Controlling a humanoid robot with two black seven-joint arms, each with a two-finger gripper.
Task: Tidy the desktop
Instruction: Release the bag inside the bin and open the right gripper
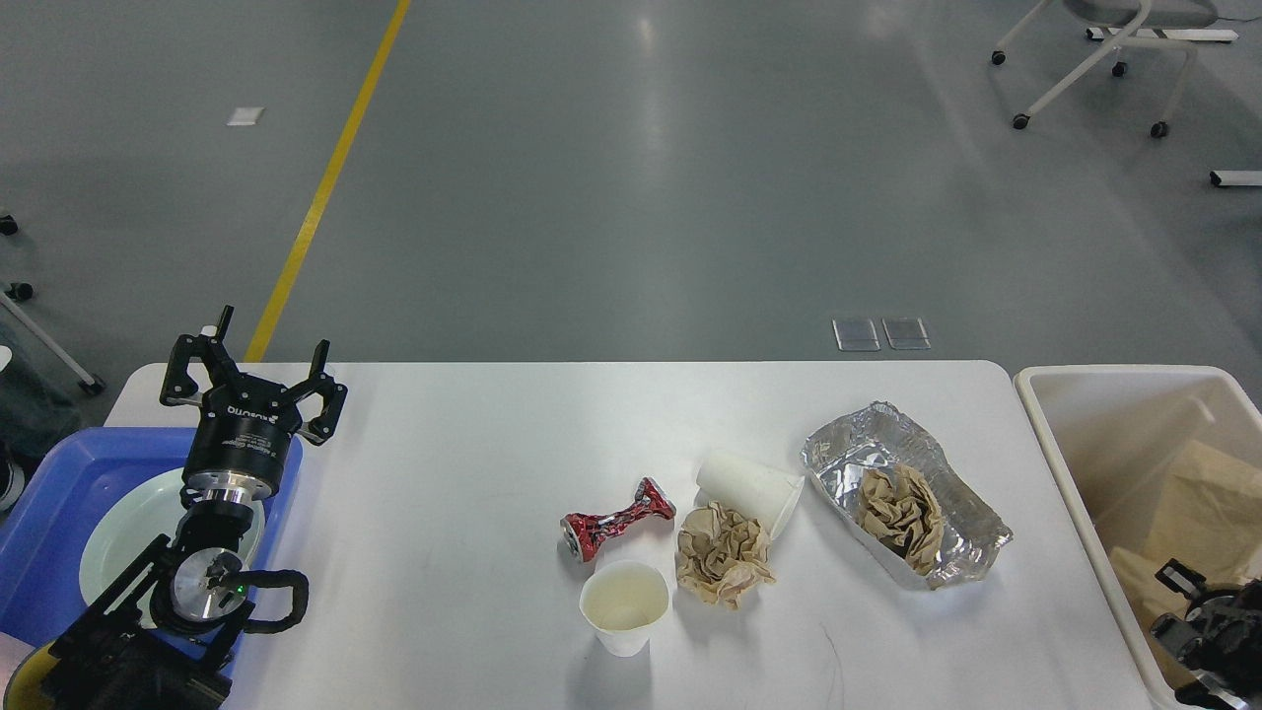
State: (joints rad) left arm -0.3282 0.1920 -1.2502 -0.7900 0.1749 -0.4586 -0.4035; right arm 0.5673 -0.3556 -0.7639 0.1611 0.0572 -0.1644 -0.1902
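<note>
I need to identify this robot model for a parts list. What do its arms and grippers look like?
Both arms are black. The left gripper has black linkage fingers on a round black body with white lettering, above a polished silver ring. Lower down sit a silver joint cap with a small green light and a looping black cable. The right gripper shows only as a dark, partly cropped shape.

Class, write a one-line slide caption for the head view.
Crushed red can, two paper cups and crumpled paper litter the desktop; left gripper open above the blue tray.
</note>
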